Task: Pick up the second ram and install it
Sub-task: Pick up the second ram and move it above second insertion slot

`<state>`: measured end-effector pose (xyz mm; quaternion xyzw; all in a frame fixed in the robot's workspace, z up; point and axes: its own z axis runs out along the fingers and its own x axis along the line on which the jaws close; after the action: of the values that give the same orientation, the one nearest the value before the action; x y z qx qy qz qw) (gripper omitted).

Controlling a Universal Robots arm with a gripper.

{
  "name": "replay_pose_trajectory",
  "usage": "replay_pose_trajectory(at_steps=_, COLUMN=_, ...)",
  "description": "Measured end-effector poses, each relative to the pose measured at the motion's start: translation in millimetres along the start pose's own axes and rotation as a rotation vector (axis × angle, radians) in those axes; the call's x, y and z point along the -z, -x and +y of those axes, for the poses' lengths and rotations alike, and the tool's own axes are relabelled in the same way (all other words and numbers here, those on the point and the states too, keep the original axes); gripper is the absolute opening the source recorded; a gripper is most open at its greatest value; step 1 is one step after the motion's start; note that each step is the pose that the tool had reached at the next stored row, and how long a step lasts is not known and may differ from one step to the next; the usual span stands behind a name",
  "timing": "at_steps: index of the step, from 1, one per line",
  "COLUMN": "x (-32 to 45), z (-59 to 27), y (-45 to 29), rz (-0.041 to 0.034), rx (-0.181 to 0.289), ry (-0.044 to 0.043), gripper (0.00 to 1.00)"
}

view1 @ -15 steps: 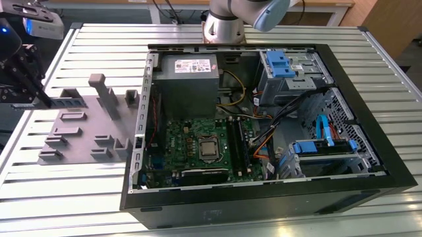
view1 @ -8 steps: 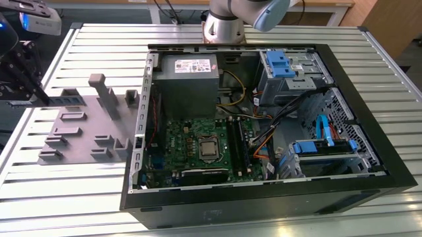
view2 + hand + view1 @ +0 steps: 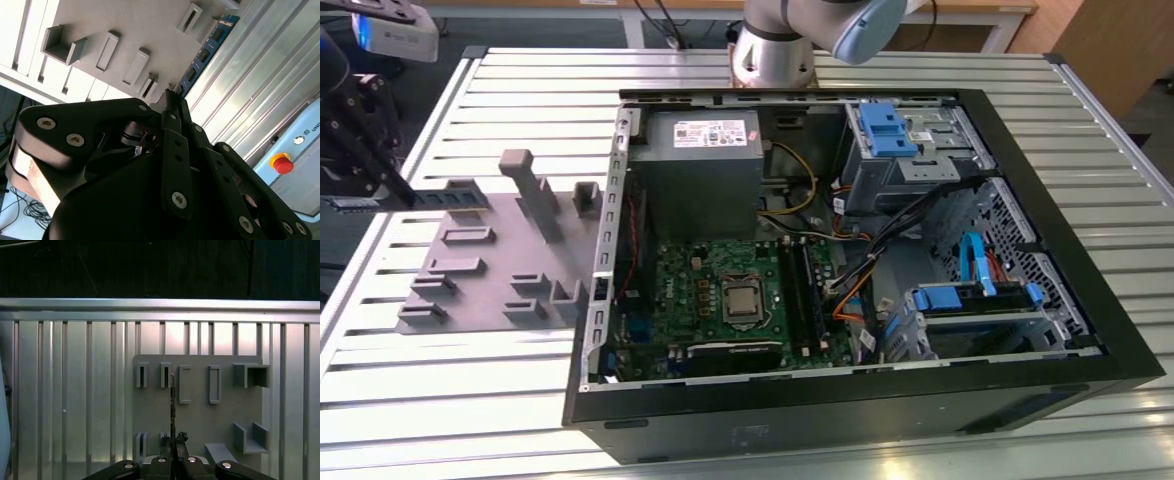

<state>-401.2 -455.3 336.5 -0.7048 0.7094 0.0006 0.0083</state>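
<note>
Jaws clamped tight on the second ram [image 3: 204, 54], held edge-on over the gray fixture plate [image 3: 200, 425], well apart from the PC case [image 3: 854, 410]; I'd keep it square in the gripper [image 3: 172, 100], no tilt

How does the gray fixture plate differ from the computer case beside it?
The fixture plate is light gray and low, the computer case black, taller and much larger. The plate carries small holders; the case is open, showing a motherboard. Both lie on the slatted table.

Long, thin second ram [image 3: 205, 50], dark chips along its face, held near its middle in gripper [image 3: 172, 102], both ends jutting out
</note>
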Motion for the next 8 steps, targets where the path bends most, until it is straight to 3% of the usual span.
replay_pose_trajectory(at_steps=8, x=8.0, z=-0.1, y=0.1, rz=-0.0001, rx=0.0, ry=-0.0001, gripper=0.14)
